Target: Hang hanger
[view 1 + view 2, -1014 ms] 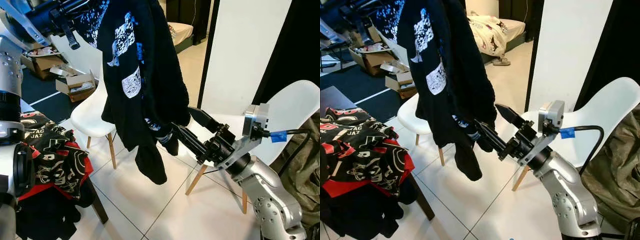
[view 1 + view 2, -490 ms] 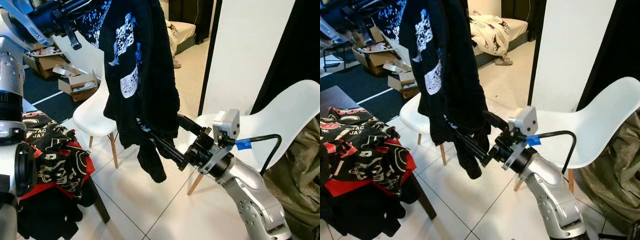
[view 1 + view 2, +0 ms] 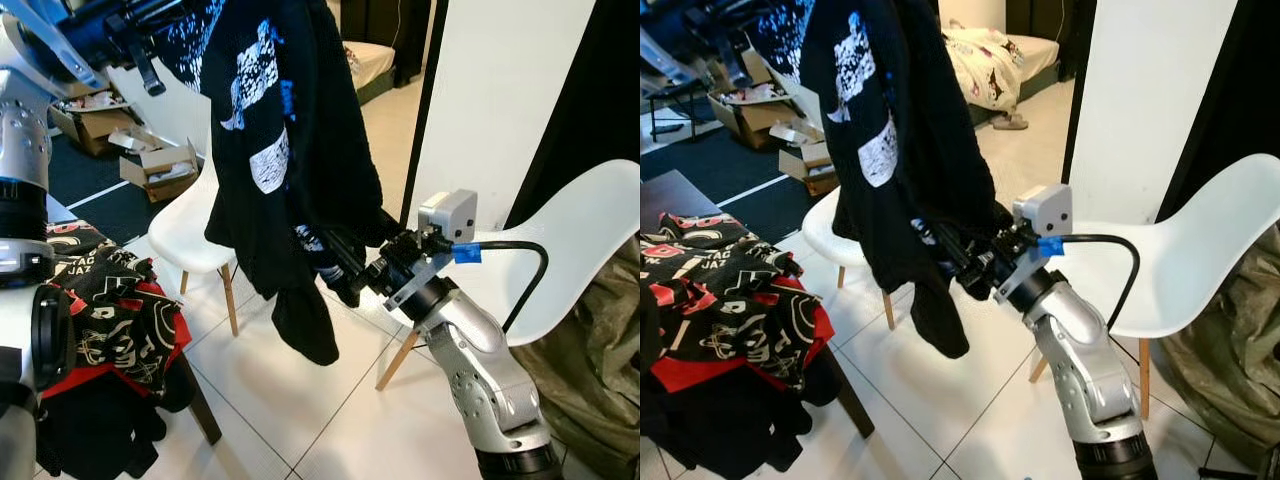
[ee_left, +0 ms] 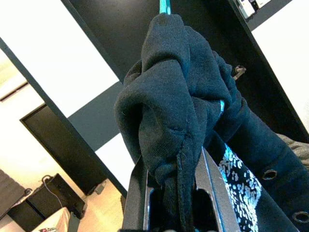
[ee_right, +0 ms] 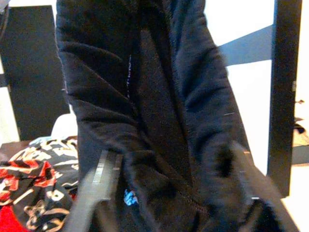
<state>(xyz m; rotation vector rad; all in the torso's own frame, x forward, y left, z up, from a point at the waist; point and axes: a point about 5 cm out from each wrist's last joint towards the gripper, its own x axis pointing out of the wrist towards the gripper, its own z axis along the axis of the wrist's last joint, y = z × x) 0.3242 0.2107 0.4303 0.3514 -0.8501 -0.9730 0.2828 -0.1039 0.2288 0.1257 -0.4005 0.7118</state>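
Hanger (image 4: pixel 164 6) with a black hoodie (image 3: pixel 285 150) held high by the closed left gripper (image 4: pixel 171 193) — the spread-fingered right gripper (image 5: pixel 169 193) steadies its hem for hanging.

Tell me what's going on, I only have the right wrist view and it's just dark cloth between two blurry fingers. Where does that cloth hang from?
Observer: The black hoodie hangs from up high, where the left gripper grips a bunch of its fabric.
Operator: And where on it is my right gripper?
Observer: The right gripper is low down, its fingers pushed into the folds near the hem, with the jaws spread around cloth.
Operator: Anything under the garment?
Observer: A white chair stands behind it on the tiled floor, and a pile of red and black clothes lies to the robot's left.
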